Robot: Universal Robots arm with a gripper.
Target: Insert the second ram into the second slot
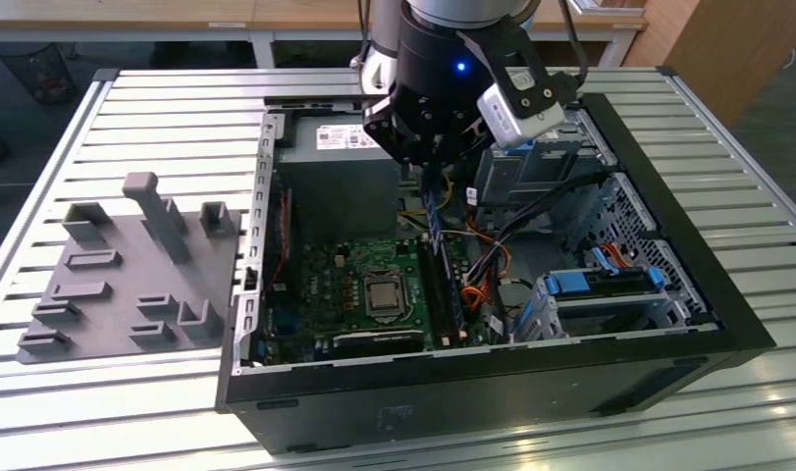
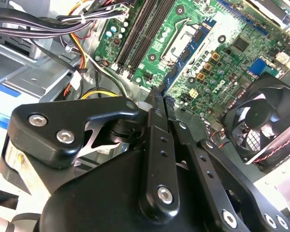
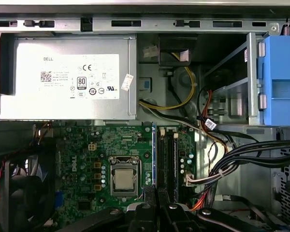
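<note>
Second ram hangs edge-down, clenched in the gripper, above the motherboard just beside its black memory slots, aligned lengthwise for insertion and apparently not yet seated.

Exterior view: bright, even light from above, looks like daylight. Slatted silver metal desk shows glare streaks along near edge. Soft short shadows beside grey moulded fixture plate. Interior of open black computer case dimmer, boards legible. Small blue indicator light glows. Thin blue-green circuit-board stick, clamped in black pincer, reads dark vs. interior.

Second wrist view: green motherboard well lit w/ pale washed patch. Frame corners blown white. Pincer links near lens soft, specular dots on screw heads.

First wrist view: silver power-supply box evenly lit. Black fan in deep shade. Blue plastic drive cage bright.
</note>
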